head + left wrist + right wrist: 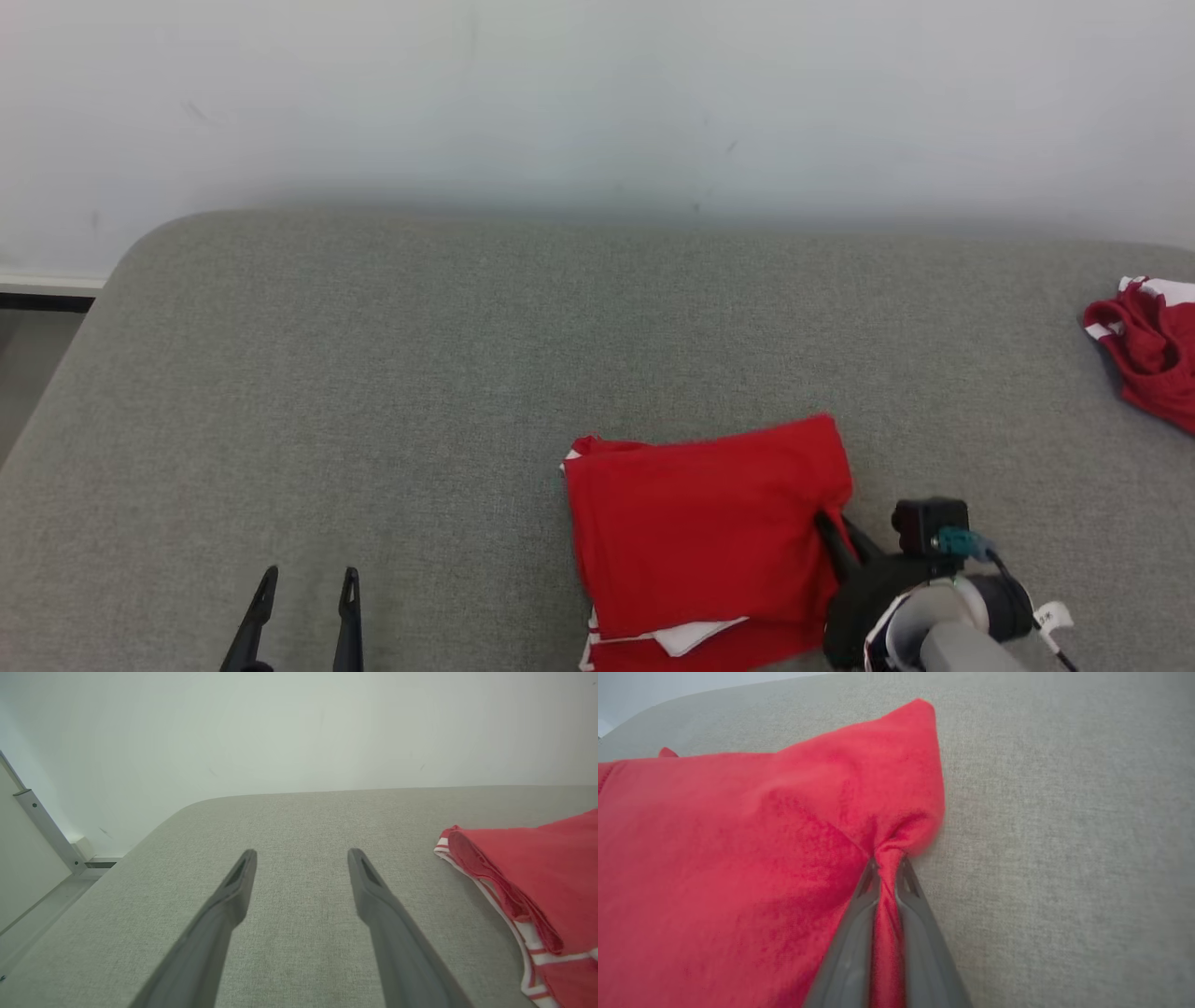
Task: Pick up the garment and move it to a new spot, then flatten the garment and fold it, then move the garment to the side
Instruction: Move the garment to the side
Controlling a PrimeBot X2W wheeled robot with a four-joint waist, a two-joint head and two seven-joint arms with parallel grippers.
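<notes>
A folded red garment (700,532) with white trim lies on the grey cushioned surface (420,373), right of centre near the front. My right gripper (829,532) is shut on the garment's right edge; in the right wrist view the red cloth (738,858) is pinched into a ridge between the fingertips of that gripper (888,865). My left gripper (308,583) stands open at the lower left over bare surface, well left of the garment. In the left wrist view its gripper (301,858) holds nothing, and the garment (537,877) lies to its right.
A second red and white garment (1148,345) lies crumpled at the far right edge of the surface. A pale wall (597,93) rises behind the surface. The surface's rounded left corner (140,252) drops to a floor strip.
</notes>
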